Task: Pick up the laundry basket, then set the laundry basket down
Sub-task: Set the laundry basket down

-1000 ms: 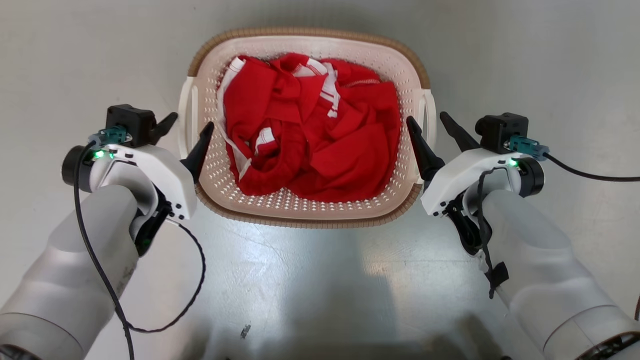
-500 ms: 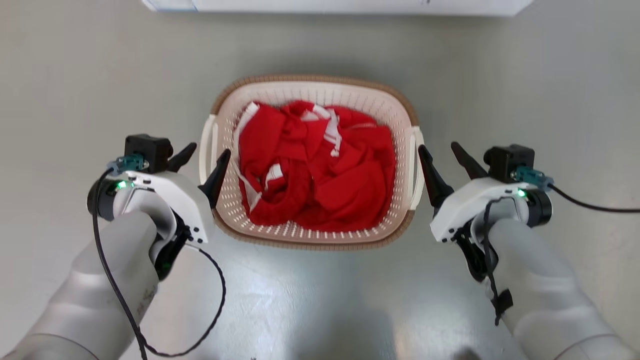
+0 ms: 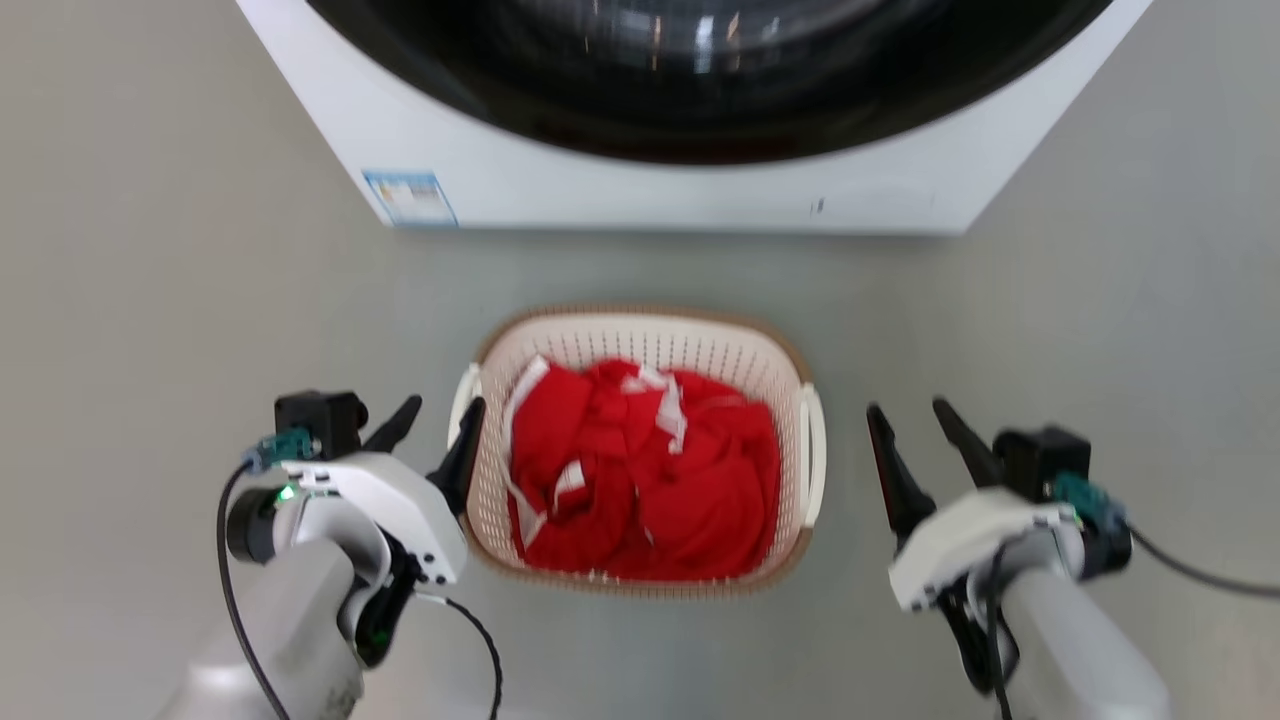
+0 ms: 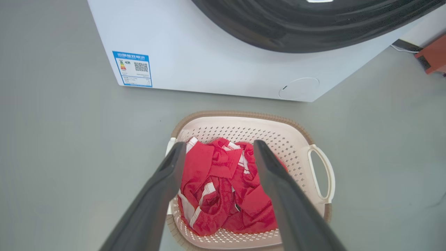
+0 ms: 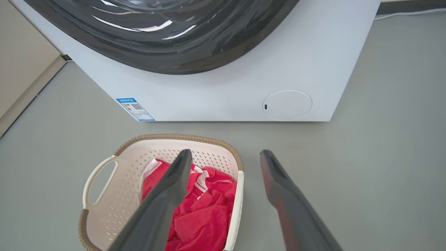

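The laundry basket (image 3: 640, 335), cream with a brown rim, rests on the grey floor in front of the washer and holds crumpled red and white clothes (image 3: 650, 480). My left gripper (image 3: 446, 404) is open beside the basket's left handle (image 3: 463, 400), and its inner finger overlaps that handle in the head view. My right gripper (image 3: 905, 406) is open too, with a strip of floor between it and the right handle (image 3: 813, 450). In the left wrist view the left gripper (image 4: 220, 143) looks down over the basket (image 4: 244, 130). In the right wrist view the right gripper (image 5: 226, 152) hangs over the basket's (image 5: 167, 153) edge.
A white front-loading washer (image 3: 600, 190) with a dark round door (image 3: 700, 60) stands just beyond the basket. A blue label (image 3: 410, 198) is stuck at its lower left corner. Grey floor (image 3: 150, 300) spreads to both sides. A red-brown object (image 4: 433, 57) sits past the washer.
The whole head view has pulled back and up, bringing the washer into sight. Both grippers stay open; the right one, which straddled the right handle, now stands clear of it.
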Robot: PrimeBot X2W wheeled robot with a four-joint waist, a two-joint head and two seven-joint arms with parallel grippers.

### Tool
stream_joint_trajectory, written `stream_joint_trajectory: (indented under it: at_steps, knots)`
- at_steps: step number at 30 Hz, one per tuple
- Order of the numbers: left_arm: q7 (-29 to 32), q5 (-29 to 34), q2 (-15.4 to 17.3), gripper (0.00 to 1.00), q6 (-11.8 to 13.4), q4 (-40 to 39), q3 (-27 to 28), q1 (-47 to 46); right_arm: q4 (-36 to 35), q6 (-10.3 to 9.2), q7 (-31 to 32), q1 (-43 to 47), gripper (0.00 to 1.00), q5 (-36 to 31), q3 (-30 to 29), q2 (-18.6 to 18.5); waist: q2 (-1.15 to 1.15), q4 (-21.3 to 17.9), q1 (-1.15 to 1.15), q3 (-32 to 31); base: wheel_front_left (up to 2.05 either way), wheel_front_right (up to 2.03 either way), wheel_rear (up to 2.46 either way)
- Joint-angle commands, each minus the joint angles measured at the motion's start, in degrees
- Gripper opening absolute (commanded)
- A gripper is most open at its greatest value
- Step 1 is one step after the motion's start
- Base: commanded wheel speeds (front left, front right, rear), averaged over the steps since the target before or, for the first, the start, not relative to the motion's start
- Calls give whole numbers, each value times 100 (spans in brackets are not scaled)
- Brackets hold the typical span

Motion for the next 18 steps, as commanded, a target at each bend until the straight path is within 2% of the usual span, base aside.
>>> stream_joint_trajectory:
  at_steps: [1,9,18]
  knots:
    - [-29,129,155,100,107,-252,340,183,-326,35,-38,365,100,-216,-4,82,0,25,0,-595,0,0,0]
    - [-29,626,126,100,303,-1127,1162,1081,-1256,35,-38,1212,100,-619,-386,82,0,4,0,-1284,0,0,0]
    - [-29,1205,3,100,518,-2050,1984,2181,-1994,35,-38,1998,100,-616,-482,82,0,-2,0,-1939,0,0,0]
